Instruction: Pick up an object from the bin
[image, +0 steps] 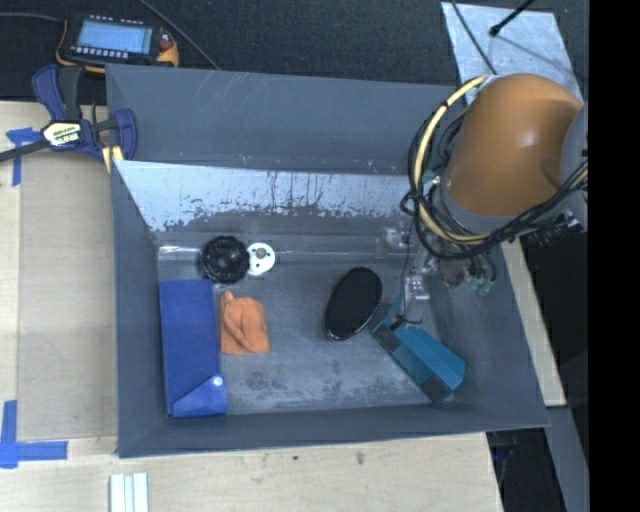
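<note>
The gripper (410, 300) hangs low in the bin (300, 120). A teal block (430, 362) lies directly beneath its tip, and a black oval object (352, 303) sits just beside it, on the side away from the arm.

Risk: a descent may catch both items, or push the block against the nearby bin wall so that it slips.

Gripper state cannot be told, released or clenched, because cables (440, 200) and the orange wrist cover (510, 140) mask it. Contact with the block is unclear.
</note>
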